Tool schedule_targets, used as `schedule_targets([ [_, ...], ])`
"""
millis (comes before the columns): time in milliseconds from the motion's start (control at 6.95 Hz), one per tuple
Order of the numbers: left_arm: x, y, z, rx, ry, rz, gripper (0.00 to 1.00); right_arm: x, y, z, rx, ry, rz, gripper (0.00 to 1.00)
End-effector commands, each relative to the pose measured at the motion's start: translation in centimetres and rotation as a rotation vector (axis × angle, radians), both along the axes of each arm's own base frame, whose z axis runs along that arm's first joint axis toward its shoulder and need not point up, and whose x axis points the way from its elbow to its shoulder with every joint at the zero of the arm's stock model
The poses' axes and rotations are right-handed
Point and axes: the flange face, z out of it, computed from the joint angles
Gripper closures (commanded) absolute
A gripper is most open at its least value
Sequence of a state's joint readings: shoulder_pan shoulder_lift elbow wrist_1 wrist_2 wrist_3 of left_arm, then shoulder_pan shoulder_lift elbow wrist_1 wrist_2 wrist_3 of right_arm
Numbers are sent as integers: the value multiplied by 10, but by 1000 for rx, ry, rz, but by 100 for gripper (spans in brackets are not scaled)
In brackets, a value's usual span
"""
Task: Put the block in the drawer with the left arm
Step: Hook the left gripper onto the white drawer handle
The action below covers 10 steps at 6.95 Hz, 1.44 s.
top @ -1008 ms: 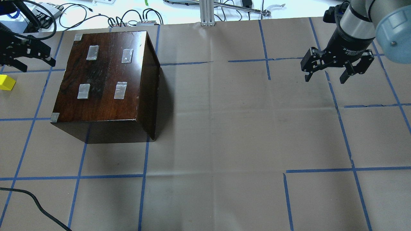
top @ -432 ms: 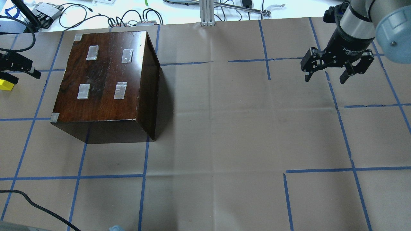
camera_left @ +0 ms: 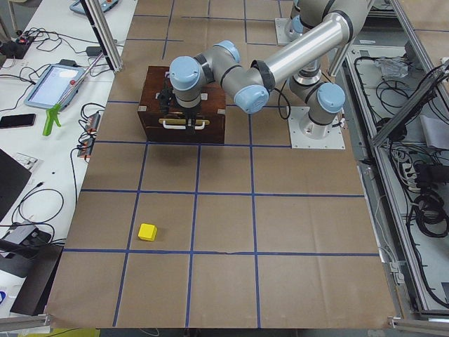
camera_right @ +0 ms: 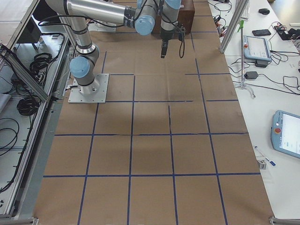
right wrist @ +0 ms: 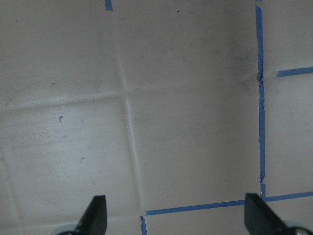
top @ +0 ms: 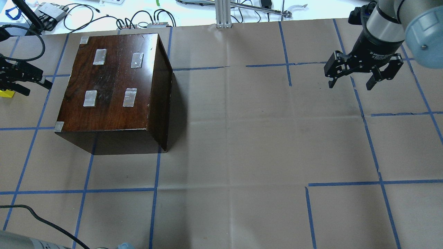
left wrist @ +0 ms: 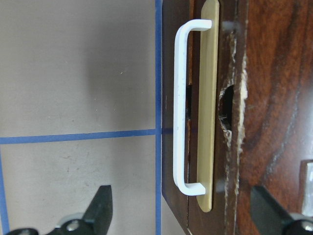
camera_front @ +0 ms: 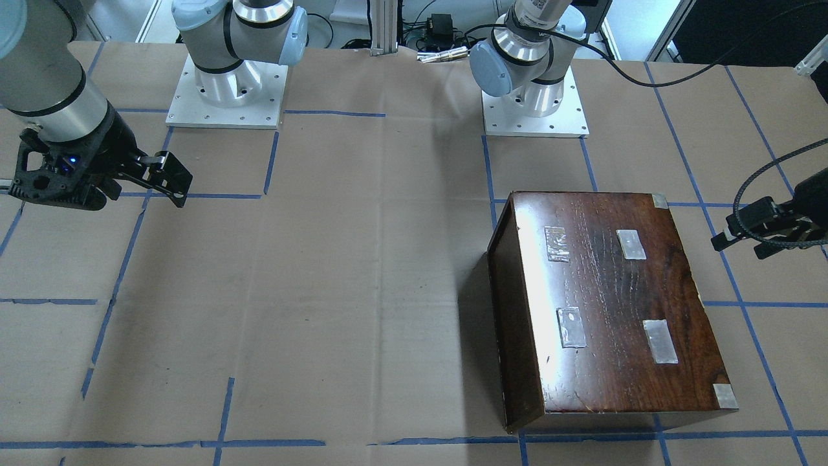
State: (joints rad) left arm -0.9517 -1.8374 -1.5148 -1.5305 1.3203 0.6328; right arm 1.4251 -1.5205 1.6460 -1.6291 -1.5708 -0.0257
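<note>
The yellow block [top: 6,94] lies on the paper at the far left edge, partly hidden behind my left gripper [top: 36,88]; it also shows in the exterior left view [camera_left: 147,232]. The drawer [left wrist: 208,107] is shut in the dark-brown box [top: 114,79], with its white handle [left wrist: 183,107] facing the left gripper [left wrist: 183,210]. That gripper is open and empty, a short way from the handle. My right gripper [top: 350,84] is open and empty, above bare paper far to the right.
Cables and small devices [top: 145,20] and an aluminium post [top: 223,14] line the table's far edge. A loose black cable [top: 34,214] crosses the near left corner. Both arm bases [camera_front: 226,90] stand on the near side.
My left gripper has come down beside the box's left face and now covers part of the yellow block. The right arm has not moved.
</note>
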Motion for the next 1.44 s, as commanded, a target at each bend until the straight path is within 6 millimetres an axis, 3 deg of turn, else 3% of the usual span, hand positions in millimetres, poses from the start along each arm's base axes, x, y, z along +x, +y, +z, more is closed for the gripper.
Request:
schedule_targets([
  [0,1,-11,-30,18,14,-11,2,0,0,0,0,0,0,0],
  [576,6,-28,-73,44,32,-15,2,0,0,1,-1,0,0,0],
  [1295,12,-41,-95,17,12,-19,2,0,0,0,0,-2,0,0],
])
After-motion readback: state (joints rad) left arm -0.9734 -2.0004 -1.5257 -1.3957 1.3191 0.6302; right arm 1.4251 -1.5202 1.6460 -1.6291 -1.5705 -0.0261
